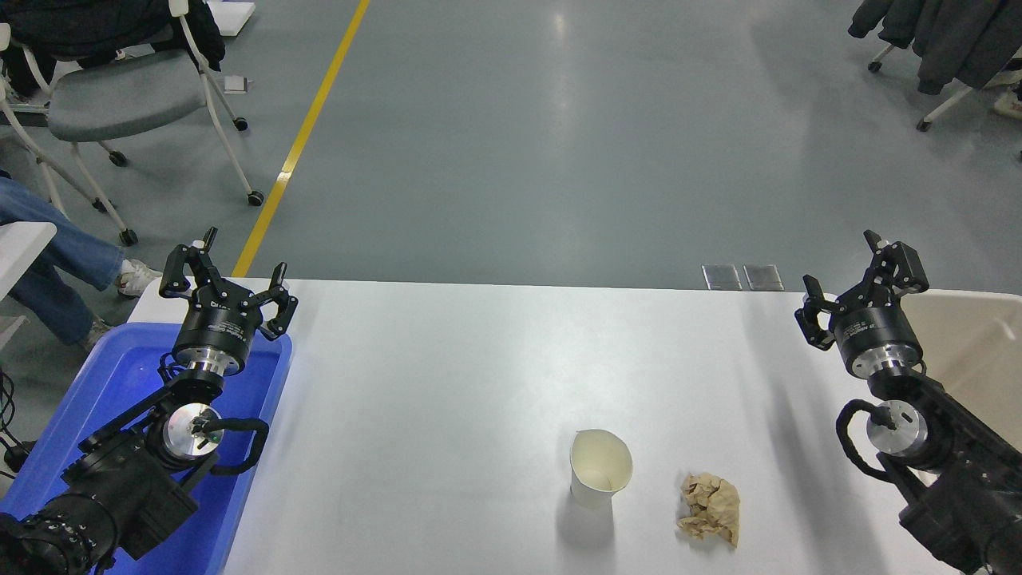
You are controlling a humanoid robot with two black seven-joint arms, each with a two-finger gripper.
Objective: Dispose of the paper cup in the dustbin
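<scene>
The white paper cup stands upright on the white table, near the front and right of the middle; its cream inside shows. The beige dustbin stands at the table's right edge, partly behind my right arm. My right gripper is open and empty, held above the table's far right edge next to the dustbin, far from the cup. My left gripper is open and empty, parked at the far left above the blue tub.
A crumpled tan paper ball lies just right of the cup. A bright blue plastic tub stands at the table's left edge under my left arm. A person's legs and wheeled chairs are beyond the far left.
</scene>
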